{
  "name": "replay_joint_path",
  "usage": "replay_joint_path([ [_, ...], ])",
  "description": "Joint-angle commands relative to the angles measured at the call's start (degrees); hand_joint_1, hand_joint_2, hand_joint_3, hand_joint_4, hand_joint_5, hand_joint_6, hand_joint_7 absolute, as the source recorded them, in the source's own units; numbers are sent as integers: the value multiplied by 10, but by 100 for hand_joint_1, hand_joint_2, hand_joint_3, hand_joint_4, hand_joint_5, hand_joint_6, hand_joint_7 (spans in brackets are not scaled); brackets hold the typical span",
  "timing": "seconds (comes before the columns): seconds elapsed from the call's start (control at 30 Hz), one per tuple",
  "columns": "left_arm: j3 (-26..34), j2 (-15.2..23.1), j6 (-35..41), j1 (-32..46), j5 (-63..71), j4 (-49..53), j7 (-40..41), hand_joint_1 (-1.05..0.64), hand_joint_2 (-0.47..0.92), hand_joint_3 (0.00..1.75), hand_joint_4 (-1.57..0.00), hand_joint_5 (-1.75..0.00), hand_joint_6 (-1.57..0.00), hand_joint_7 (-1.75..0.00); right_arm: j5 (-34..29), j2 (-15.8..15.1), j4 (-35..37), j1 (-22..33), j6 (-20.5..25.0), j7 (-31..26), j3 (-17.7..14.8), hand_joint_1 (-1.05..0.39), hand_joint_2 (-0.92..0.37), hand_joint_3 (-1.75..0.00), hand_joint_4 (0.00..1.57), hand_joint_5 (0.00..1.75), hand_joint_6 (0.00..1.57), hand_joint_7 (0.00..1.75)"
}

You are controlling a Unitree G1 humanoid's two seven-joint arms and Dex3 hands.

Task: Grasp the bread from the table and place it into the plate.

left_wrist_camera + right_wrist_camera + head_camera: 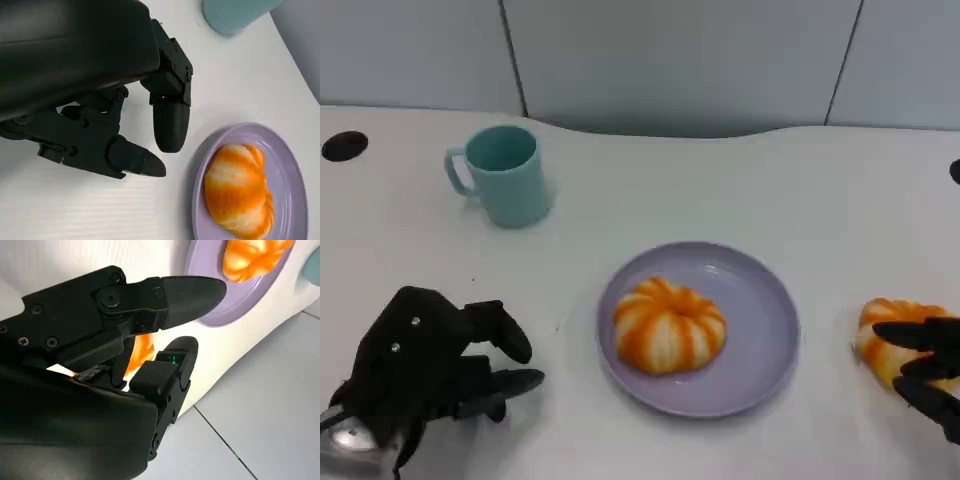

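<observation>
One orange-and-white striped bread lies in the lavender plate at the table's centre. A second bread sits on the table to the right of the plate, near the picture's edge. My right hand reaches over it, its fingers spread across the bread's near side; the bread shows between the fingers in the right wrist view. My left hand is closing just above the table left of the plate, holding nothing.
A teal mug stands at the back left, well behind my left hand. A dark round hole marks the table's far left. Bare white table lies between the plate and each hand.
</observation>
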Motion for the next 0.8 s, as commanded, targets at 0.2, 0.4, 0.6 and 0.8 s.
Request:
replay_joint_path([
  [0.2, 7, 13, 10, 4, 3, -15, 2, -21, 88, 4, -82, -175, -60, -175, 5, -10, 8, 2, -16, -3, -9, -23, -92, -30, 73, 66, 86, 2],
  [0.4, 16, 9, 19, 14, -8, -30, 2, -24, 88, 4, -81, -175, -60, -175, -14, -6, -17, 12, 7, -11, -7, -26, -92, -28, 72, 66, 86, 2],
  [0.6, 16, 8, 3, 18, -11, -28, 1, -23, 88, 4, -80, -175, -59, -175, -11, -4, -15, 14, 5, -10, -8, -23, -92, -28, 71, 64, 86, 1],
  [0.8, 17, 4, -30, 4, -16, 7, -2, -19, 88, 4, -79, -175, -58, -175, -2, -6, 11, 0, -13, -9, -9, -25, -92, -26, 74, 65, 87, 2],
])
